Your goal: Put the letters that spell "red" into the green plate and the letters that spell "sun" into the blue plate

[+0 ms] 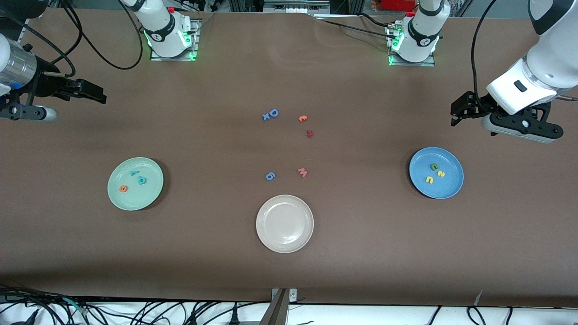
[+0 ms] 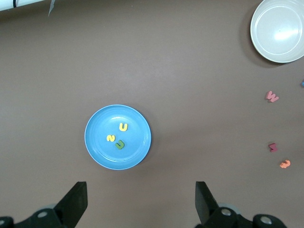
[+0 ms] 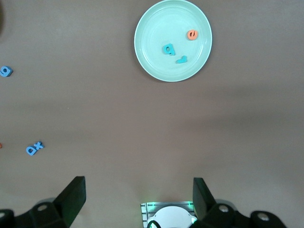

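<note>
Red letters (image 1: pixel 134 179) sit in green plate (image 1: pixel 121 198), sun letters (image 1: pixel 434 173) in blue plate (image 1: pixel 449 189). Left claw (image 1: pixel 456 113) & right claw (image 1: pixel 97 94) both released, up over bare worktop (image 1: pixel 289 271).

Teal r, teal d, orange e (image 1: pixel 122 188) lie in green plate (image 1: pixel 153 192); yellow s, yellow u, green n (image 1: pixel 434 167) in blue plate (image 1: pixel 451 189).

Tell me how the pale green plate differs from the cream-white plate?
The round pale mint-green plate holds three small foam letters; the round cream-white plate holds none. The green one lies toward the right arm's end of the table; the cream one sits mid-table, nearer the front camera. Both look plain, round and alike in size.
</note>
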You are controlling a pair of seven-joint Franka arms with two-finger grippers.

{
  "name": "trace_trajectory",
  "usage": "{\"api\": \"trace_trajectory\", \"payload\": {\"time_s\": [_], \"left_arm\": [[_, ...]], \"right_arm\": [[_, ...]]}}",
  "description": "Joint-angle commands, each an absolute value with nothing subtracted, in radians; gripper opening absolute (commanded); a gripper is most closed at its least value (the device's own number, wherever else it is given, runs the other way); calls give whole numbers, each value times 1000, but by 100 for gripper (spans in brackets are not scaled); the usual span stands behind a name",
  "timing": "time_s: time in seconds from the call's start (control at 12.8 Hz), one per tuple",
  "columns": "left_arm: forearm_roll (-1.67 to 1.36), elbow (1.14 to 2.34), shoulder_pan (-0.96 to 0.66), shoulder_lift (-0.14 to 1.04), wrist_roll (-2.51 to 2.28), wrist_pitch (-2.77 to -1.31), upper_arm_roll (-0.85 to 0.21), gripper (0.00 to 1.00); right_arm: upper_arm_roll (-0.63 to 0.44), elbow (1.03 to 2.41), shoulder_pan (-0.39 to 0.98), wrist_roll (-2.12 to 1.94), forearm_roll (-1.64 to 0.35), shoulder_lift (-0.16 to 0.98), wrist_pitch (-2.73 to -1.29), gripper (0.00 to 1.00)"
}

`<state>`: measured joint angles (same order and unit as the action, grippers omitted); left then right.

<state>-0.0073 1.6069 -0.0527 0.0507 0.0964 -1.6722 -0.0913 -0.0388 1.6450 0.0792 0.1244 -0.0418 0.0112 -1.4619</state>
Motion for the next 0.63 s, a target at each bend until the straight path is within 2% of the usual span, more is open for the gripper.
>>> {"api": "trace_trajectory", "payload": {"time_s": [0.0,0.55], "left_arm": [[-32,1592,-55,64,87,-1678,-91,100],[-28,1592,-57,74,89,-1692,-91,100]], "right_arm": [[-26,1582,66,109,-29,47,-1445,100],[-26,1574,69,114,-14,58,-1459,100]]}}
